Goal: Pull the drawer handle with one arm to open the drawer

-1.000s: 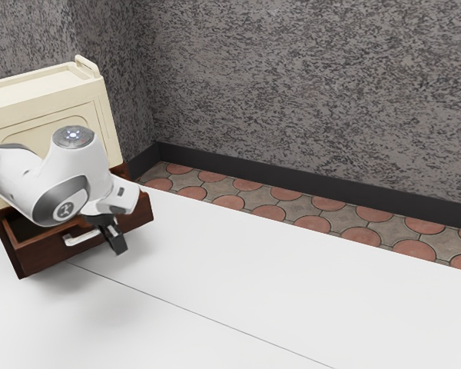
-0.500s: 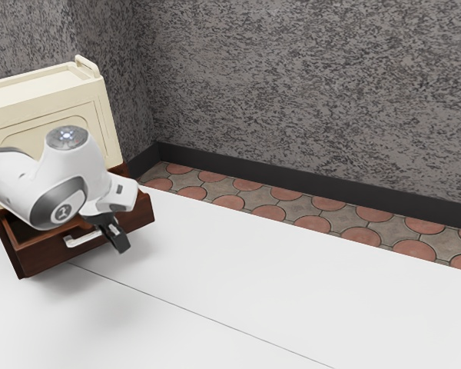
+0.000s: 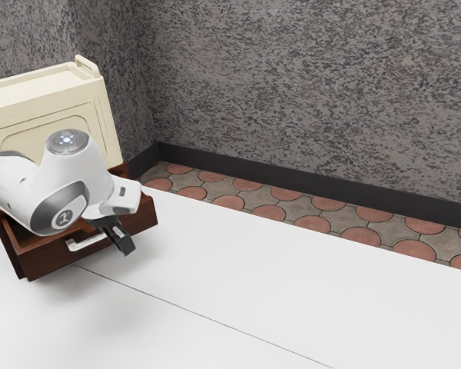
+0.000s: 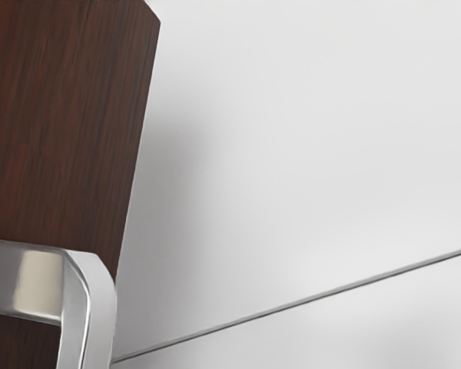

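Drawer (image 3: 48, 257): dark reddish-brown wood with grain, standing partly out of the cream-topped cabinet (image 3: 55, 94), low over the white desk (image 3: 292, 284), at the exterior view's left. Its handle (image 3: 83, 245) is a silvery, angular bar. End effector (image 3: 123, 241): black, tilted, at one end of the handle; cannot tell whether it is apart, together or clamped on the bar. Arm (image 3: 8, 181) hides part of the drawer's inside; wrist view cuts off the handle.
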### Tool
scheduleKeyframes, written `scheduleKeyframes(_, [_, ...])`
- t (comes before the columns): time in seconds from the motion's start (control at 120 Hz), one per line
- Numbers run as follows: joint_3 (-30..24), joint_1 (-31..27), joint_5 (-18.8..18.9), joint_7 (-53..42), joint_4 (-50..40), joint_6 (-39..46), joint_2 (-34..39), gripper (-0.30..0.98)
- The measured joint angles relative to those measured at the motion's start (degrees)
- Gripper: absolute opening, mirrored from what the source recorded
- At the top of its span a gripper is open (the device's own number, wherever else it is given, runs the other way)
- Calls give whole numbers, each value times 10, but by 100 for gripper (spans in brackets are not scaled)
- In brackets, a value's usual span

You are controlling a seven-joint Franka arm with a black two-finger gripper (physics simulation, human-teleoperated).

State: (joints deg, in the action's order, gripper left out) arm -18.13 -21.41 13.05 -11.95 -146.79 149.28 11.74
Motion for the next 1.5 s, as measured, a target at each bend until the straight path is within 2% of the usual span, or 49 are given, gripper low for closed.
scheduleKeyframes(0.108, [-2,1,2,4,-6,3,1,70])
scheduleKeyframes(0.65, [-7,11,-7,20,-35,17,18,67])
scheduleKeyframes(0.992, [-7,24,-2,34,-46,21,34,60])
scheduleKeyframes(1.05, [-7,29,-2,37,-47,22,35,61])
scheduleKeyframes(1.083, [-7,31,-2,38,-47,22,36,70])
scheduleKeyframes(1.417, [-7,34,-14,41,-46,14,71,69])
scheduleKeyframes(1.5, [-9,46,-23,41,1,-16,82,69])
